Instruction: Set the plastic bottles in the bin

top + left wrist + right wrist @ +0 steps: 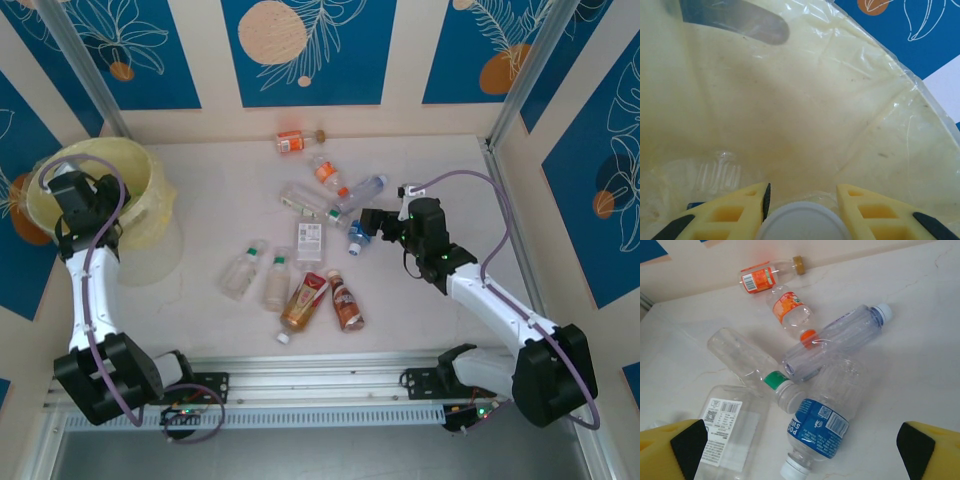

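Over the bin (150,172) at the far left corner: left arm rises from its base at the near edge, runs up the left side, and bends at the wrist so the left pincer (801,192) points down inside the pale-yellow wall (790,100).
- Left pincer closed on a held bottle (805,222). Its round white cap sits between the two yellow fingers (735,215); the body is out of sight.
- One clear bottle (720,172) lies on the liner deep in the bin.

Right arm stretches diagonally from the near right corner toward mid-counter (210,200), forearm low.
- Right pincer (366,226) spread wide, gripping nothing, hovering at the blue-label bottle (822,422), which lies between its fingers (670,447) in the wrist view.

Loose bottles on the counter:
- Orange-label bottle (760,277) near the back wall.
- Orange-capped bottle (790,310) touching a clear white-capped bottle (840,335).
- Green-banded bottle (747,362) beside a flat bottle with a white sticker (725,435).
- Nearer the arms, two clear bottles (243,270), an orange-wrapped one (305,300) and a brown one (346,302).
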Tool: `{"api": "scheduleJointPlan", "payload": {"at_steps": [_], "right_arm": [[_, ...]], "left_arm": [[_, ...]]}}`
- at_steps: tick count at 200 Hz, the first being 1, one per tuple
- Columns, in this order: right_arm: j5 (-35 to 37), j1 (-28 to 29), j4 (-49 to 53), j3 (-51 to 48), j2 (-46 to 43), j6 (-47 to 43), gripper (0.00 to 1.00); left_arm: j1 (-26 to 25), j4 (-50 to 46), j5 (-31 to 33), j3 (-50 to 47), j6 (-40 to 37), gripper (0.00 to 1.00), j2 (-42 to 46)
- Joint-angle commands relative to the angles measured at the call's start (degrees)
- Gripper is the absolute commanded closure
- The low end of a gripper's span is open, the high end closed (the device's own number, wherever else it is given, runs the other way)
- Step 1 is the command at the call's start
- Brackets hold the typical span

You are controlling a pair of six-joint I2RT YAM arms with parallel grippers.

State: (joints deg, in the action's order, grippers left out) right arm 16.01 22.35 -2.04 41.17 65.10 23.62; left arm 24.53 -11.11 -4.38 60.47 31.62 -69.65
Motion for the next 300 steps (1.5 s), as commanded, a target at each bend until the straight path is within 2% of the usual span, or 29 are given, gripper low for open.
{"api": "scheduleJointPlan", "payload": {"at_steps": [1,45,62,158,202,219,240,272,300], "right_arm": [[-1.56,-0.27,0.08,1.58,-1.26,0.83,0.01],[-1.08,-0.25,0.42,0.93,-1.71,1.17,0.00],[-0.98,-0.28,0.38,0.97,-1.64,1.08,0.00],[-0.99,-0.27,0.12,0.85,-1.27,0.50,0.00],[-0.98,-0.29,0.11,1.36,-0.85,0.11,0.00],[-0.81,-0.23,-0.20,1.17,-0.85,0.42,0.00],[-0.59,-0.26,-0.57,0.93,-0.62,0.83,0.00],[-1.37,-0.27,-0.68,0.85,-0.33,0.88,0.00],[-6.88,-0.13,-3.89,-0.46,-0.51,-1.21,0.00]], "left_arm": [[0.78,-6.37,-2.65,-3.34,1.36,0.67,-4.66],[0.76,-7.00,-1.79,-1.02,0.55,0.38,-3.04],[0.78,-7.16,-2.29,-0.06,0.21,0.32,-2.55],[0.80,-9.49,-4.05,6.24,-1.13,0.15,-2.32],[-0.28,-13.87,-0.59,16.35,-4.34,0.13,-0.47],[-4.12,-17.05,4.12,20.91,-8.16,0.11,0.19],[-12.11,-20.75,10.87,24.78,-13.79,0.00,0.48],[-25.71,-23.87,19.90,26.49,-19.54,0.00,0.01],[-37.80,-27.60,27.36,28.51,-23.66,0.00,-2.31]]}}
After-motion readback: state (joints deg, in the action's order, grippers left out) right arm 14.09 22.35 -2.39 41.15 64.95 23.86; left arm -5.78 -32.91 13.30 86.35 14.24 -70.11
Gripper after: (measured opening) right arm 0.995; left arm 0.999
